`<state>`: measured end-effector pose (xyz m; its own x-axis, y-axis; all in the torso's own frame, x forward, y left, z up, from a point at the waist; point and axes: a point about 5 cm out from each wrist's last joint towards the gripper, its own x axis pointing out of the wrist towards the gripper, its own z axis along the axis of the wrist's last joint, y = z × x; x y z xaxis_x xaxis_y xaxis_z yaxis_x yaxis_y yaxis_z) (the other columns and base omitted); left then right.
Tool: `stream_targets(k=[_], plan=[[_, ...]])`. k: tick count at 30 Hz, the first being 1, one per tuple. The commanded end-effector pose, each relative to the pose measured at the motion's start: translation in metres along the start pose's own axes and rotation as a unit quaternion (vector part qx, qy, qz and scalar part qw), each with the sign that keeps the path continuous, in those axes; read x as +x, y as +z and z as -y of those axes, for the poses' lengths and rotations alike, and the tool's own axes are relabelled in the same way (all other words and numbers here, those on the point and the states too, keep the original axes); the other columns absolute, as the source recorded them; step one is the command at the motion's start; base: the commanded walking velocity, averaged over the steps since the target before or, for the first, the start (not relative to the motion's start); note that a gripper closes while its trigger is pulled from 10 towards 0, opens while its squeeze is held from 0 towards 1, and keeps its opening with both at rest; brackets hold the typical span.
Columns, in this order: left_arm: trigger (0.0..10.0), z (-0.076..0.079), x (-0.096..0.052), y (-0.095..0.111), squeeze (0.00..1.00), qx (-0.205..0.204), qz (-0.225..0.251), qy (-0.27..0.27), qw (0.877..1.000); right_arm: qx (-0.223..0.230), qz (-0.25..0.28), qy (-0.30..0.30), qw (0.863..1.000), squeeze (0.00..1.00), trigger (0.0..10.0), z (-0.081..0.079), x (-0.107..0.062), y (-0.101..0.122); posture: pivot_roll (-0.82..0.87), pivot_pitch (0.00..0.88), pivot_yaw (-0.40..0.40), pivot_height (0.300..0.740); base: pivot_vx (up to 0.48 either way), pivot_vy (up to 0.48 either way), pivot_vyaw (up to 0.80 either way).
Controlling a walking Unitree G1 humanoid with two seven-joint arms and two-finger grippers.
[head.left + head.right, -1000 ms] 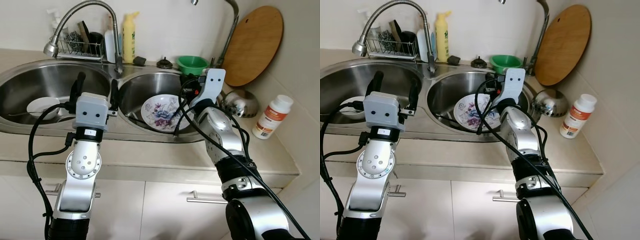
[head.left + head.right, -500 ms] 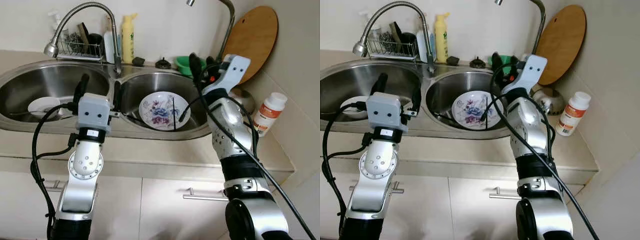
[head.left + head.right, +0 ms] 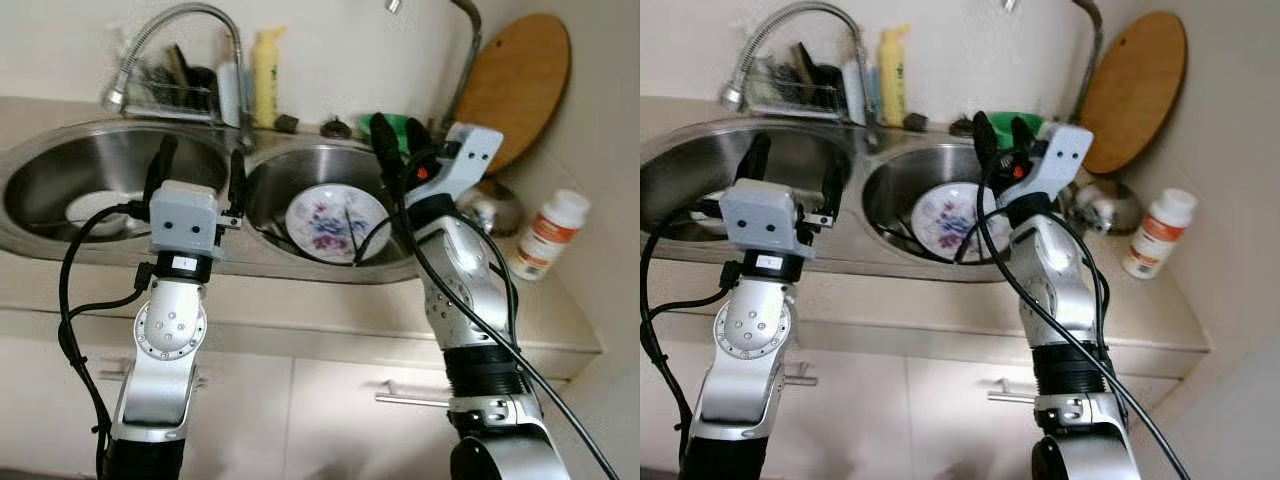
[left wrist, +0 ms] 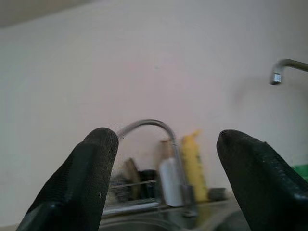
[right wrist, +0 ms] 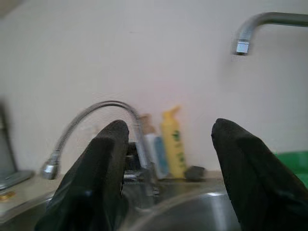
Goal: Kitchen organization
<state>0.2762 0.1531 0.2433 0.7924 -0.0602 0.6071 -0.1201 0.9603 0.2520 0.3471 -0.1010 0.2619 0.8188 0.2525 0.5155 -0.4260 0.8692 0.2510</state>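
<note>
Right gripper point(image 3: 395, 132) raised, plate point(image 3: 335, 221) below

floral plate point(image 3: 335, 222), yellow bottle point(image 3: 265, 77), green bowl point(image 3: 396, 127)

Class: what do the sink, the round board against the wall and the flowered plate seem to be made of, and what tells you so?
Sink: probably stainless steel, shiny grey with reflections.
Board: likely wood, warm brown, matte.
Plate: apparently glazed ceramic, glossy white with a floral print.
</note>
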Motion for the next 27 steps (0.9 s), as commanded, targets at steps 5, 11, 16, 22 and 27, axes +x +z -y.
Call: stream_targets(k=[5, 11, 16, 22, 27], plan=[[10.0, -0.003, 0.001, 0.006, 0.0, 0.002, 0.015, 0.002, 1.0, -0.021, 0.005, 0.025, 0.999, 0.0, 10.0, -0.011, -0.004, 0.001, 0.12, 0.0, -0.081, 0.74, 0.0, 0.48, 0.0], [10.0, -0.002, 0.001, 0.006, 0.0, 0.002, 0.014, 0.0, 1.0, -0.032, 0.003, 0.031, 0.999, 0.0, 10.0, -0.015, -0.008, -0.001, 0.12, 0.0, -0.08, 0.74, 0.0, 0.48, 0.0], [10.0, -0.002, 0.0, 0.006, 0.0, 0.003, 0.013, -0.004, 1.0, -0.049, -0.002, 0.028, 0.998, 0.0, 10.0, -0.015, -0.013, -0.005, 0.12, 0.0, -0.077, 0.74, 0.0, 0.48, 0.0], [10.0, -0.001, -0.001, 0.005, 0.0, 0.003, 0.011, -0.006, 1.0, -0.064, -0.013, 0.011, 0.998, 0.0, 10.0, -0.008, -0.018, -0.009, 0.11, 0.0, -0.076, 0.74, 0.0, 0.48, 0.0], [10.0, 0.002, -0.002, 0.003, 0.0, 0.003, 0.009, -0.012, 1.0, -0.068, -0.018, 0.005, 0.998, 0.0, 10.0, -0.005, -0.023, -0.012, 0.11, 0.0, -0.075, 0.74, 0.0, 0.48, 0.0]])
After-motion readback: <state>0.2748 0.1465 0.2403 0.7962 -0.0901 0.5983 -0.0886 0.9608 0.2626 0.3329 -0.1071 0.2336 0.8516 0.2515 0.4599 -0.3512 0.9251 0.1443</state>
